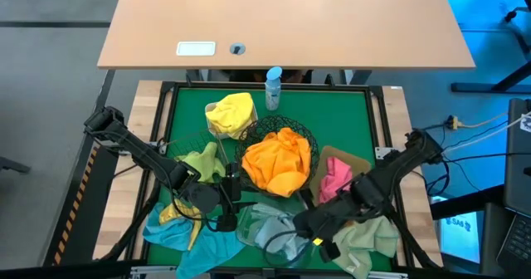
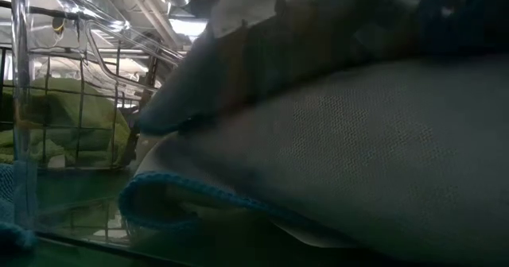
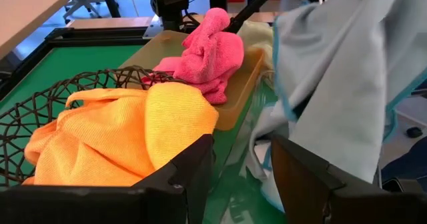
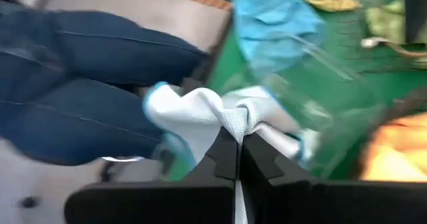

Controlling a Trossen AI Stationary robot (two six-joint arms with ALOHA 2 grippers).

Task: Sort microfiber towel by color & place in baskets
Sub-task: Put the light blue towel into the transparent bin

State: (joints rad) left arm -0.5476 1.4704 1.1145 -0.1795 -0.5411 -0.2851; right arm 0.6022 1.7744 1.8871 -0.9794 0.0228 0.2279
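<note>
My right gripper (image 1: 314,226) is shut on a light blue towel (image 3: 333,71) over the clear plastic tray (image 1: 264,247), which holds more light blue cloth. My left gripper (image 3: 243,184) is open beside the round black wire bowl (image 3: 40,104) of orange towels (image 1: 278,161) and touches nothing. Pink towels (image 1: 335,179) lie in the tan tray (image 3: 233,97). Pale green towels (image 1: 202,158) fill the rectangular wire basket (image 2: 64,84). A yellow towel (image 1: 231,113) sits toward the far side. In the low view the light blue towel (image 2: 334,156) fills the picture. My right gripper pinches a bunched fold (image 4: 235,119) of the light blue towel between its two shut fingers. The cloth spreads out beyond the fingertips. In the left wrist view it hangs slack, and its lower end (image 3: 267,164) reaches the cloth in the clear tray.
A blue towel with a yellow one (image 1: 178,229) lies at the mat's near left. A pale green towel (image 1: 367,242) lies at the near right. A blue-capped spray bottle (image 1: 273,86) stands at the far edge. A person's jeans-clad legs (image 4: 80,84) are by the table.
</note>
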